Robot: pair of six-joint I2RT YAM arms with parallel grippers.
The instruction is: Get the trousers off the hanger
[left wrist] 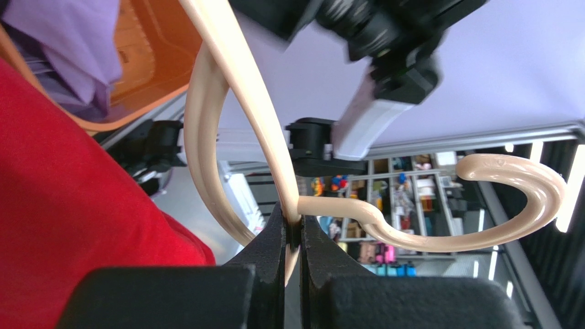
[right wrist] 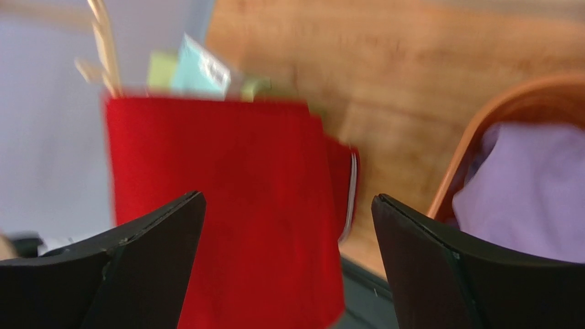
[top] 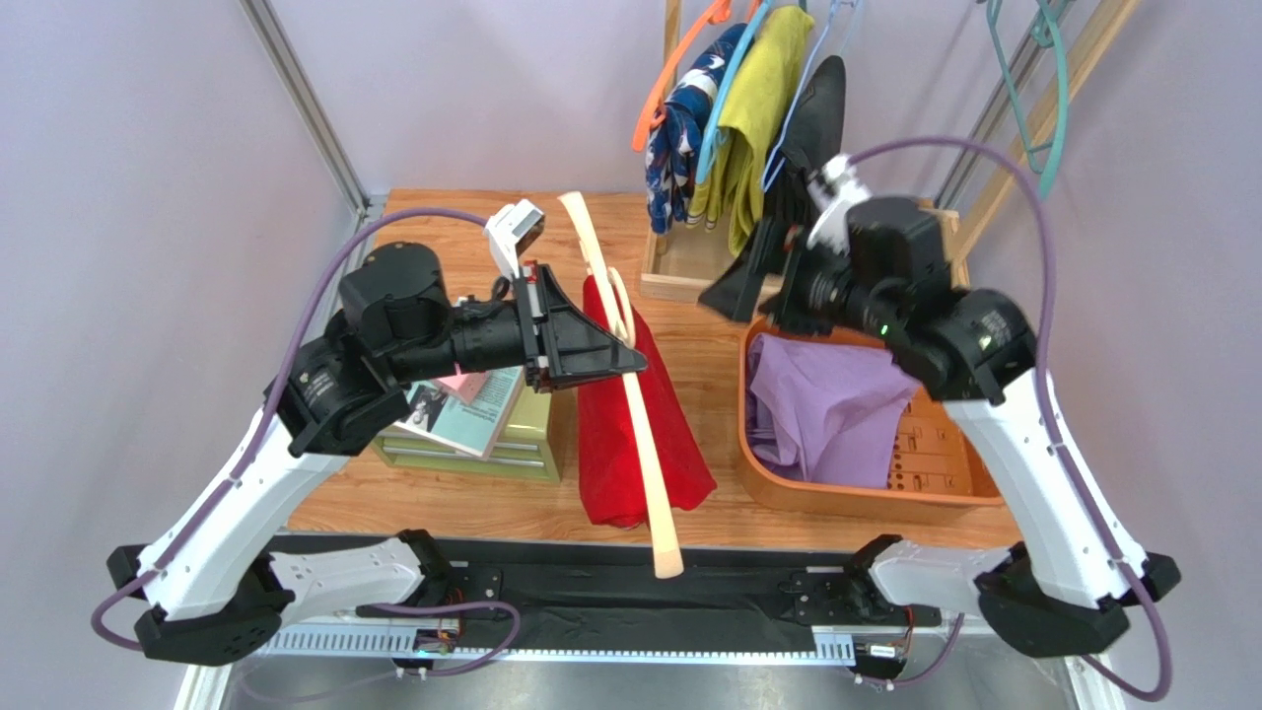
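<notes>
The red trousers [top: 640,444] hang draped over the bar of a cream hanger [top: 662,518], which slants across the middle of the table [top: 696,340] with its lower end toward the near edge. The left gripper [left wrist: 292,229] has its jaws clenched on the hanger's thin neck, just below the hook. The right gripper [right wrist: 288,202] has its jaws spread wide with nothing between them, and it points at the red cloth from above the orange basket [top: 859,496]. The lilac trousers [top: 830,407] already lie in that basket. On the rack behind, the navy patterned trousers [top: 679,148], the yellow-green trousers [top: 756,111] and the black trousers [top: 815,111] each hang on their own hangers. We judge the next pull to be the risky part. If the right jaws close on the bar as well as the cloth, the tug may twist the neck in the left jaws' narrow hold. If they catch only one layer, the trousers may slide off and drop short of the basket. Printed sheets [top: 467,407] lie on a green box [top: 474,451] under the left arm, but we cannot read their writing, and we see no brand anywhere.
</notes>
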